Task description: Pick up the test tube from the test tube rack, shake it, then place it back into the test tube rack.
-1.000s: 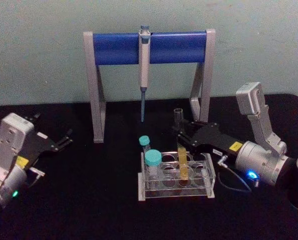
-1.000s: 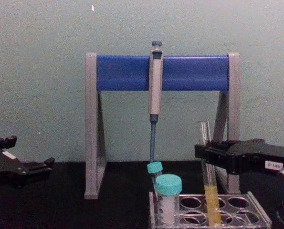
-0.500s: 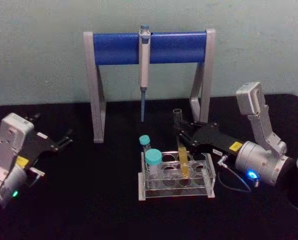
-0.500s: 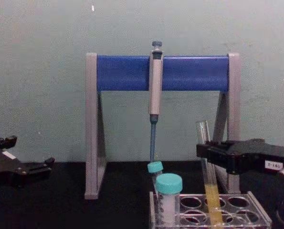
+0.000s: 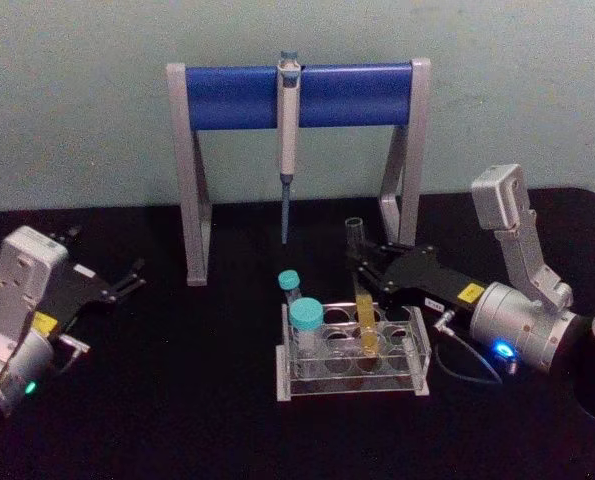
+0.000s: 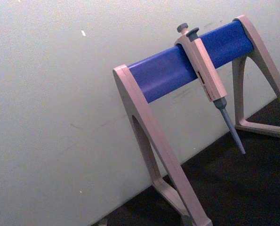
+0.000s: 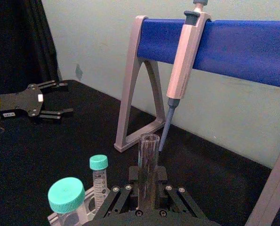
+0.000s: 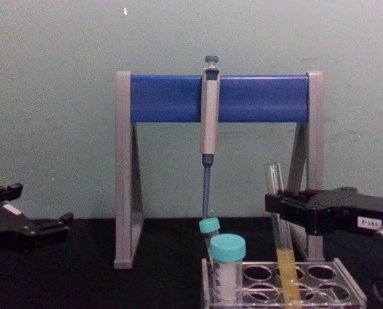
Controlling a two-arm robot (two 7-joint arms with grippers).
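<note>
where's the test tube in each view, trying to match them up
head view: test tube right of centre, leaning in the test tube rack, held by the right gripper.
chest view: lower right, yellow liquid down in the rack.
right wrist view: bottom centre, clamped.
left wrist view: the pipette on the blue crossbar.
shared landmark: that pipette.

A lab bench: at upper centre a pipette point(image 5: 288, 140) hangs from a grey stand point(image 5: 190, 170) with a blue crossbar; at lower centre a clear rack point(image 5: 349, 386) holds teal-capped vials point(image 5: 305, 318) and a test tube point(image 5: 364, 328) of yellow liquid; a black table point(image 5: 177, 400) spans the lower frame, a plain pale wall point(image 5: 77, 110) above it.
</note>
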